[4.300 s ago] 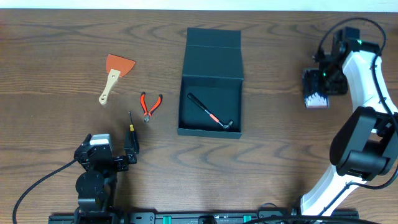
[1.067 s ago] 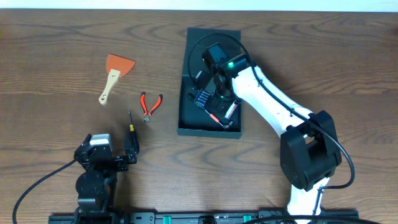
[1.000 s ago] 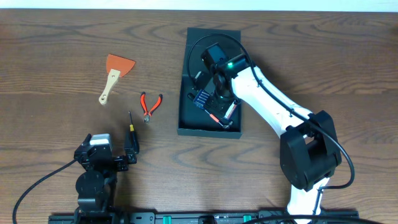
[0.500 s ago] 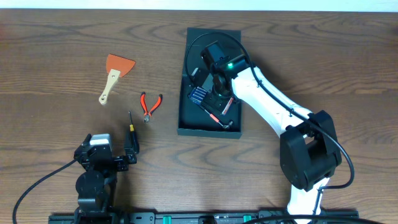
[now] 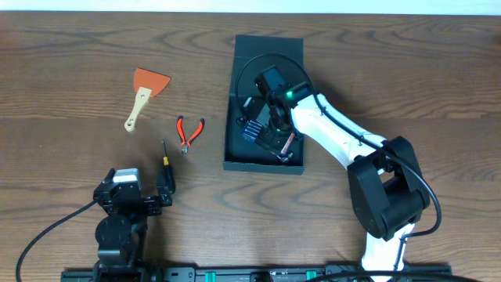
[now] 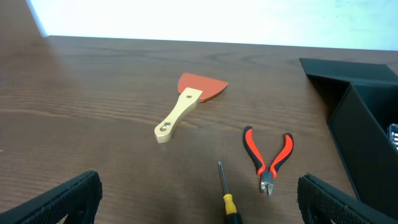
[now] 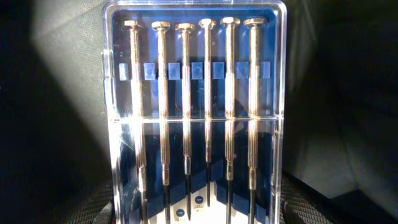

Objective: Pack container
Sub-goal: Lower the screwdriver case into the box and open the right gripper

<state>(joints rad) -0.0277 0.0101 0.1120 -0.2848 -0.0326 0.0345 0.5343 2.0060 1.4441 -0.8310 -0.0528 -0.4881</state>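
Dark box (image 5: 263, 165) walls close round right gripper (image 5: 260, 130) clamping clear case (image 7: 196, 112) | left gripper (image 6: 199, 200) wide apart | pliers (image 6: 268, 158), screwdriver (image 6: 227, 198), scraper (image 6: 186, 104) on open table (image 6: 87, 81)

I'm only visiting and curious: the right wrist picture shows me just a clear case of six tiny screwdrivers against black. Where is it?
Observer: The screwdriver case is within the walls of the container, an open dark box, and the right hand appears to grip it by its sides.
Visitor: Is it alone in there?
Observer: No, a black-and-red tool lies in the box beside it.
Visitor: Is anything left outside?
Observer: Yes. An orange scraper, red pliers and a yellow-handled screwdriver lie to the box's left, near the left hand, which is open and holds nothing.
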